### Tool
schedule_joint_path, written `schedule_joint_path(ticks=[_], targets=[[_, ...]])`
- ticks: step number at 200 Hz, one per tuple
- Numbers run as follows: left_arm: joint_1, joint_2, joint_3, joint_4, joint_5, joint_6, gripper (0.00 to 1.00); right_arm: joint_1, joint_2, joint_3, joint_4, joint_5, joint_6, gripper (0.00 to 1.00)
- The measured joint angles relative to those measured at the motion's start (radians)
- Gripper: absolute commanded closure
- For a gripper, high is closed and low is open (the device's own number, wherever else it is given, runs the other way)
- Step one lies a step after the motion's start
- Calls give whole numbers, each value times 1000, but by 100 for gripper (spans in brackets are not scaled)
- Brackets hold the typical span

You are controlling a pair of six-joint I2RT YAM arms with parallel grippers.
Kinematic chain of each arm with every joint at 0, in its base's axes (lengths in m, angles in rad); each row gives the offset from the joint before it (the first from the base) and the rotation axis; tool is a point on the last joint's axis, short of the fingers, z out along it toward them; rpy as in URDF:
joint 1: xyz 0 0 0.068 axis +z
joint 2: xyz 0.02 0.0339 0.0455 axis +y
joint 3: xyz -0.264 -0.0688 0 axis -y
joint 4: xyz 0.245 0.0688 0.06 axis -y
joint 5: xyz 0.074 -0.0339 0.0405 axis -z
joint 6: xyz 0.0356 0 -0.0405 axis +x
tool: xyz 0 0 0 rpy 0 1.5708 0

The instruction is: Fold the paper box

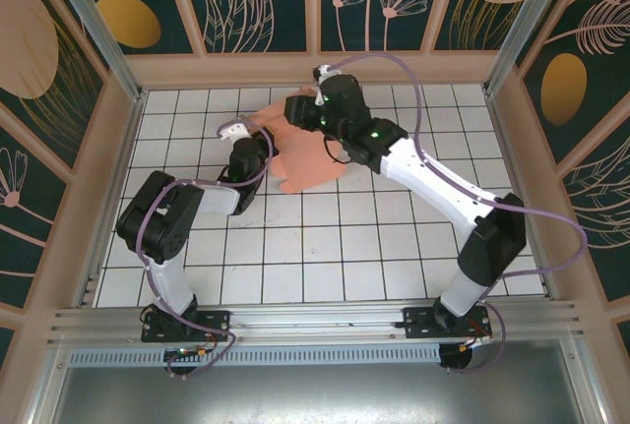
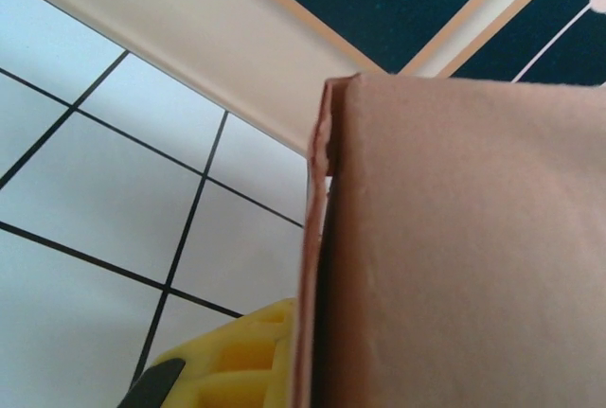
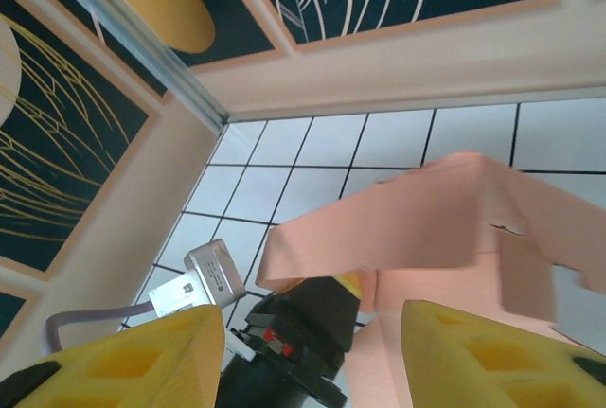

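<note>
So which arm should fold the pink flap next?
Right, probably. The right gripper hangs open by the raised flap of the paper box, free to push it. The left gripper looks shut on its edge, steadying it.

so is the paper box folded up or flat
Partly folded: the paper box has one panel bent up along a crease, while other flaps lie spread flat.

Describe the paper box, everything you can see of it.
The paper box is salmon-pink thin card, a partly folded sheet with rounded flaps, not a closed box. It lies on the white tiled table near the back wall, one panel raised and creased into a ridge. The left gripper looks shut on its edge; the right gripper hovers open above, apart from it.
</note>
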Motion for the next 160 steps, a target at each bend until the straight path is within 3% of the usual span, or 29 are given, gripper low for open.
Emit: schedule_joint_path(ticks=[46,160], targets=[[-6,-1,-16,-5,-15,21,100,-4,90,106,-61,0,-4,49],[-11,-21,-42,-5,-39,28,100,-35,143,124,-98,-53,26,71]])
